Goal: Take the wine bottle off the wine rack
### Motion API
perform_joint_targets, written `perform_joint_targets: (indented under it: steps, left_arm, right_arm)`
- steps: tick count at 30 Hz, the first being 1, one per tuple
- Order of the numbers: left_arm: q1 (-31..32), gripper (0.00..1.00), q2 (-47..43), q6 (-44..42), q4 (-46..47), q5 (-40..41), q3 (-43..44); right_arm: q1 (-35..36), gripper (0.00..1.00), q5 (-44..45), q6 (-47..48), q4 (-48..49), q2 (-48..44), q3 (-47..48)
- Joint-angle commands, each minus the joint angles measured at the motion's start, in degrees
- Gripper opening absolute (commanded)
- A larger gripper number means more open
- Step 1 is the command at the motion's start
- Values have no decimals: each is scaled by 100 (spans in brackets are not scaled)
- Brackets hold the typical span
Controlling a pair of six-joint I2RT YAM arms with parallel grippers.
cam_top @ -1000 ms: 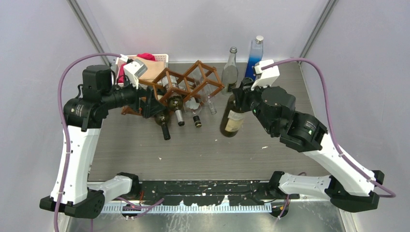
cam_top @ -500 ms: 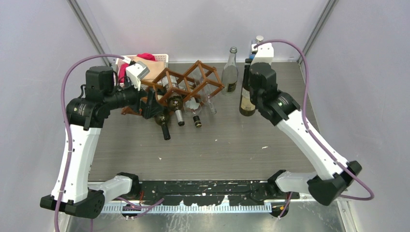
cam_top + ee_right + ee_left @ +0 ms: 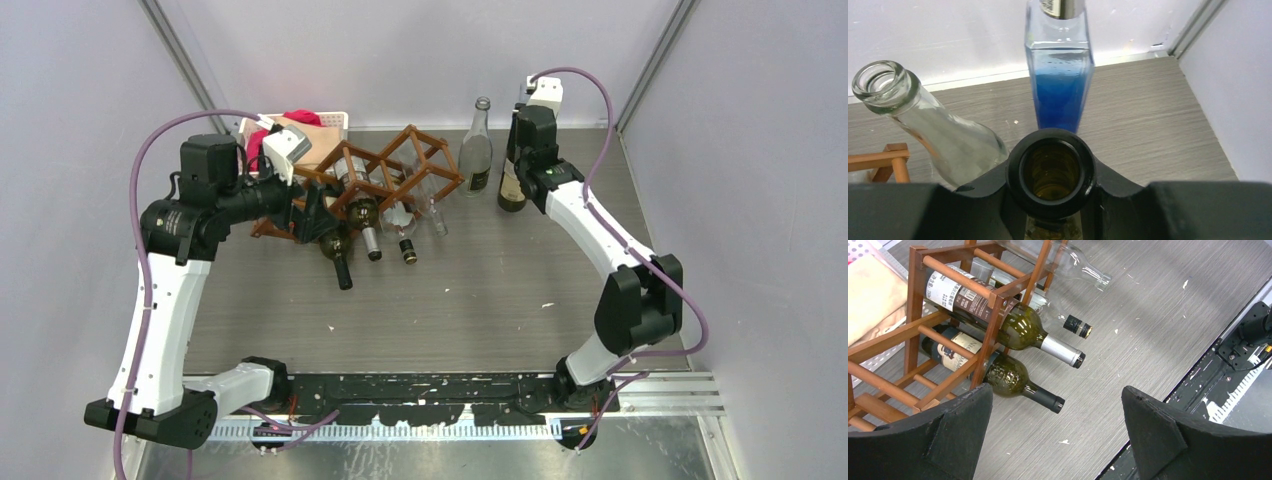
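Top view: your right arm's jaws are clamped on the neck of the wine bottle (image 3: 511, 190), which stands upright at 1 o'clock on the worktop (image 3: 450, 300). It is clear of the wine rack (image 3: 914, 300) at 11 o'clock, just beside a clear glass bottle (image 3: 476, 155) and in front of a blue bottle (image 3: 1060, 80). Your left arm's jaws are spread wide, holding nothing, at the rack's 9 o'clock end, where other bottles (image 3: 1018, 332) lie in its cells
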State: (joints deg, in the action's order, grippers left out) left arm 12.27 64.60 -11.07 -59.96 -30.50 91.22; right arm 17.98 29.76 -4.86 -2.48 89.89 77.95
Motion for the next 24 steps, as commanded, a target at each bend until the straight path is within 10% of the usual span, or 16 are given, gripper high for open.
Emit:
perform_joint_targets:
  steps: [1,24]
  left_arm:
    - [12,100,-109,-171,280,-13,-16]
    - [12,100,-160,-248,301,-108,-77]
  right_arm:
    - [-54,1,-255,-73,1544,16,245]
    - [-131,1,-214,308,2024,475,-117]
